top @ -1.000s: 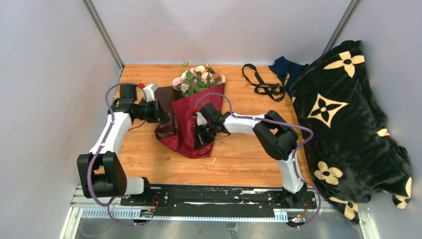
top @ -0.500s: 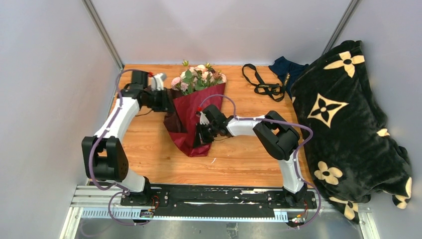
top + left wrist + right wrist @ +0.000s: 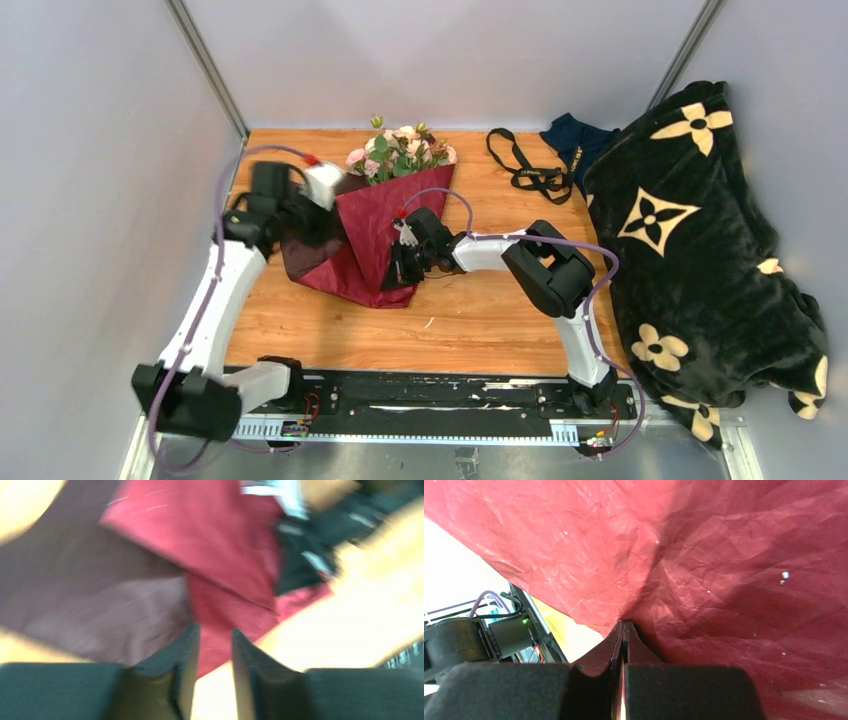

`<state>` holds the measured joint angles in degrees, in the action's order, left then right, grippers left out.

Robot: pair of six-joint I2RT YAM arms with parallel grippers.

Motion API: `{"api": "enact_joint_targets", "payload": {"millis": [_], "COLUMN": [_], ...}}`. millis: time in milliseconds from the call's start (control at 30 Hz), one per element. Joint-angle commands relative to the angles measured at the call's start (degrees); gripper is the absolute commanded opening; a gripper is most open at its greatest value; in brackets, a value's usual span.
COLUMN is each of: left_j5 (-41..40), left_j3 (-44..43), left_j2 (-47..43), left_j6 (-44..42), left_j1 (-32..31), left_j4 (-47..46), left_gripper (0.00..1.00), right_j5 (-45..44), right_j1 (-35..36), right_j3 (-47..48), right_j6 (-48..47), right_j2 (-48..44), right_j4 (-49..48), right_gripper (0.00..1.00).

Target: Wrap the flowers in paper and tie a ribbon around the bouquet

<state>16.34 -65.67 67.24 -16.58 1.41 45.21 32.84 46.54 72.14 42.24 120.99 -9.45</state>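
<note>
Left tool [image 3: 214,632]: jaws partly apart, gripping nothing, at the paper's [image 3: 372,225] left flap.
Right tool [image 3: 624,626]: pinched shut on the paper's lower right edge.
Flowers [image 3: 400,155]: poking from the paper's top.
Risk: the unheld left flap may spring open, undoing the cone.

Right now I'm counting one bunch of roses [image 3: 400,155], one sheet of dark red paper [image 3: 370,222], one black ribbon [image 3: 540,180], one black blanket with cream flowers [image 3: 700,270] and just one navy cloth [image 3: 575,142].
</note>
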Motion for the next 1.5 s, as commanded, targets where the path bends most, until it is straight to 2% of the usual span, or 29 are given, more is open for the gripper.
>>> {"api": "enact_joint_targets", "payload": {"millis": [0,167,267,367,533,700,833,933,1133,1267,1333,1367,1400,1467], "left_j5": [2.3,-1.5,-6.2,-7.2,-14.6,-21.2,-21.1,-23.0,-25.0,-26.3,-25.9,-23.6,-20.3,-10.0], "left_j3": [7.2,9.5,10.2,11.8,17.7,24.9,25.6,26.8,26.7,28.9,27.1,23.6,20.5,13.5], "left_j2": [-2.4,7.7,13.9,17.6,20.7,20.8,21.8,20.7,24.1,19.9,17.3,16.4,15.7,15.0], "left_j6": [-12.6,-14.4,-16.8,-18.6,-26.5,-33.0,-35.4,-37.6,-41.3,-44.8,-42.9,-40.4,-37.3,-29.4], "left_j1": [-20.8,-25.4,-25.9,-26.1,-26.1,-24.4,-20.7,-15.0,-1.0,6.0,8.6,9.6,10.8,14.2], "left_j4": [11.2,5.7,0.6,-3.6,-2.7,-4.5,-1.4,-2.2,-2.6,-1.5,-0.8,0.4,2.1,4.1], "left_gripper": [0.24,0.18,0.16,0.16,0.07,0.06,0.04,0.04,0.02,0.01,0.01,0.04,0.1,0.35], "right_j5": [-8.0,-7.5,-7.4,-7.6,-7.8,-7.5,-8.0,-7.8,-8.0,-7.7,-7.4,-7.3,-7.3,-7.6], "right_j1": [-0.8,-0.8,-0.8,-0.8,-0.8,-0.8,-0.8,-0.9,-0.9,-1.0,-1.0,-1.0,-1.0,-1.0], "right_j3": [-1.8,-2.2,-2.2,-2.6,-3.4,-3.4,-3.6,-3.4,-3.2,-2.9,-2.9,-2.9,-2.9,-3.0], "right_j6": [-1.1,-0.9,-0.9,-0.8,-0.9,-1.3,-1.7,-1.8,-2.2,-2.2,-2.1,-2.2,-2.3,-2.4], "right_j2": [3.9,3.9,3.9,3.7,3.2,3.2,2.9,3.0,3.0,3.4,3.5,3.6,3.6,3.5], "right_j4": [4.3,4.1,4.1,4.0,3.9,4.4,4.9,5.0,5.1,4.9,4.7,4.6,4.6,4.6], "right_gripper": [0.0,0.0,0.0,0.0,0.0,0.0,0.0,0.0,0.0,0.0,0.0,0.0,0.0,0.0]}}
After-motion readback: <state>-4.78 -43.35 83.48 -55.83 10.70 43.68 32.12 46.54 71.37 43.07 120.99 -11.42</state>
